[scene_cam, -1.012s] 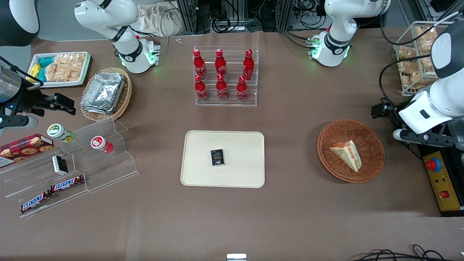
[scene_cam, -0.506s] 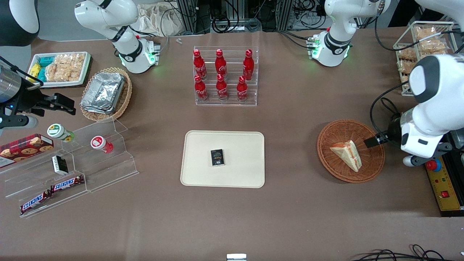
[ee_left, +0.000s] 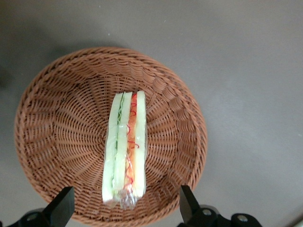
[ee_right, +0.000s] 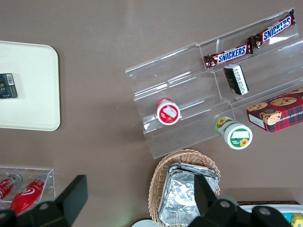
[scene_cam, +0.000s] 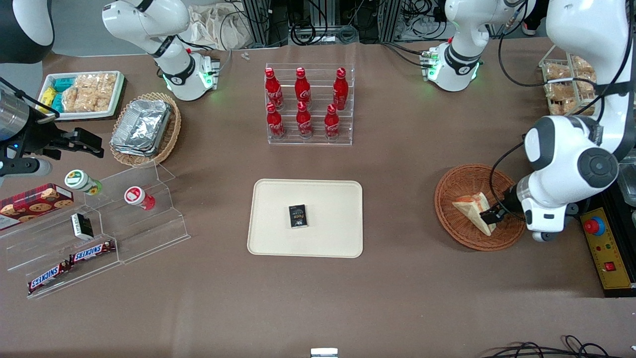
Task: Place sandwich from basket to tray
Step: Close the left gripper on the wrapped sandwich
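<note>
The sandwich point(scene_cam: 472, 209), a wrapped wedge of pale bread with red and green filling, lies in the round reddish-brown wicker basket point(scene_cam: 449, 191) toward the working arm's end of the table. It also shows in the left wrist view point(ee_left: 125, 149), lying in the basket point(ee_left: 57, 118). My left gripper point(scene_cam: 489, 215) hangs open well above the sandwich, over the basket, with nothing held. The cream-beige tray point(scene_cam: 328, 196) lies at the table's middle with a small black box point(scene_cam: 297, 216) on it.
A clear rack of red bottles point(scene_cam: 305, 104) stands farther from the camera than the tray. A yellow control box with a red button point(scene_cam: 603, 248) sits beside the basket. A wire rack of snacks point(scene_cam: 566, 89) stands near the working arm. Clear shelves with snacks point(scene_cam: 94, 233) lie toward the parked arm's end.
The left arm has swung in over the basket and come down. Its gripper has moved from beside the basket's rim to well above the sandwich.
</note>
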Robot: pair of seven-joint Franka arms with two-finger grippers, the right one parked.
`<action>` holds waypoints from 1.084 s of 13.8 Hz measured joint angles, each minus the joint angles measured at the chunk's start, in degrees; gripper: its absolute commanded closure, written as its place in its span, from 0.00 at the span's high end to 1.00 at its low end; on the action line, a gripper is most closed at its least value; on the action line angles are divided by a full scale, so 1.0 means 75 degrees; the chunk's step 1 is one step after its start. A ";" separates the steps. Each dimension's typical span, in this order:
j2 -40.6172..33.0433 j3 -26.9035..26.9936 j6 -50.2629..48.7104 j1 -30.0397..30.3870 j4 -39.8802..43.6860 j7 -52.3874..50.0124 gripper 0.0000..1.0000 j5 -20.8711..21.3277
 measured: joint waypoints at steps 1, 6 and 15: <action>0.0163 -0.0001 0.0176 -0.0014 -0.0003 -0.0029 1.00 0.0000; 0.0608 -0.0008 0.0648 -0.0033 -0.0079 -0.0112 1.00 0.0000; 0.0604 -0.0009 0.2104 -0.0033 -0.1424 -0.0121 0.00 0.0000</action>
